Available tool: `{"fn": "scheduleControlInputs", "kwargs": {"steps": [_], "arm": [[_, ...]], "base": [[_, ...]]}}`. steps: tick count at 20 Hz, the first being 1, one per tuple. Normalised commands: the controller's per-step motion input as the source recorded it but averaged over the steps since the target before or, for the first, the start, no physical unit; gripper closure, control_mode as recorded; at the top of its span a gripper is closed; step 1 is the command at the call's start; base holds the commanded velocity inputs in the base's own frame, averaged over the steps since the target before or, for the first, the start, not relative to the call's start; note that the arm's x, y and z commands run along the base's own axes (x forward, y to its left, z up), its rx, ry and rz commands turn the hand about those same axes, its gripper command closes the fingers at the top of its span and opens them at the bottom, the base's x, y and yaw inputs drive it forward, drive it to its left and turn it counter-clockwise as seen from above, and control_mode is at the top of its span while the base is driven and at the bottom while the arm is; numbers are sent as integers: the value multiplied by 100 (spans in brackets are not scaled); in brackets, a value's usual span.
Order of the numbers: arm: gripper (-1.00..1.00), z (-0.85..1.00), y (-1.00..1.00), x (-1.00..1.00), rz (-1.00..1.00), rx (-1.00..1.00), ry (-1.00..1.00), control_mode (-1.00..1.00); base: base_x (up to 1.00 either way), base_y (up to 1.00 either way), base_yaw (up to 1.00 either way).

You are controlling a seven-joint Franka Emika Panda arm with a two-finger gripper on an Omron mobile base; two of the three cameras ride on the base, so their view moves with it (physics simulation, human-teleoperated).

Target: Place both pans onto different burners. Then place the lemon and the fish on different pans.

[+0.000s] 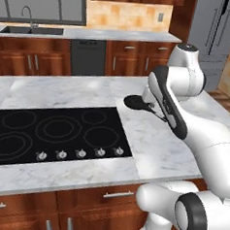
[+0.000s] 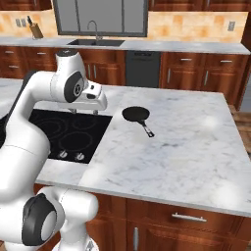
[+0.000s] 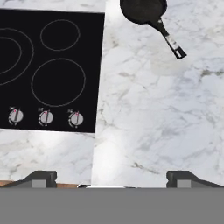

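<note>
The gripper is held above the marble counter with its jaws spread wide and nothing between them. One black pan sits on the counter just beside the right edge of the cooktop, apart from the gripper, its handle pointing away from the burners, which are bare.

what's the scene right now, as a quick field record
pan: one black frying pan on the marble counter, right of the cooktop, not on a burner
pan handle: points away from the cooktop
cooktop: black glass, burner rings bare
knobs: row of silver knobs along the cooktop's front edge
gripper: open, fingers wide apart, above the counter, holding nothing
task progress: nothing placed yet
</note>
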Motion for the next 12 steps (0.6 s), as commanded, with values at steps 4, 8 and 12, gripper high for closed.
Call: {"fn": "scheduleControlInputs", "kwargs": {"steps": [4,8,12], "arm": [[-100,0,0,0,0,0,0,100],[-100,0,0,0,0,0,0,100],[-100,0,0,0,0,0,0,100]], "base": [[0,-35,0],[0,-34,0],[0,-26,0]]}}
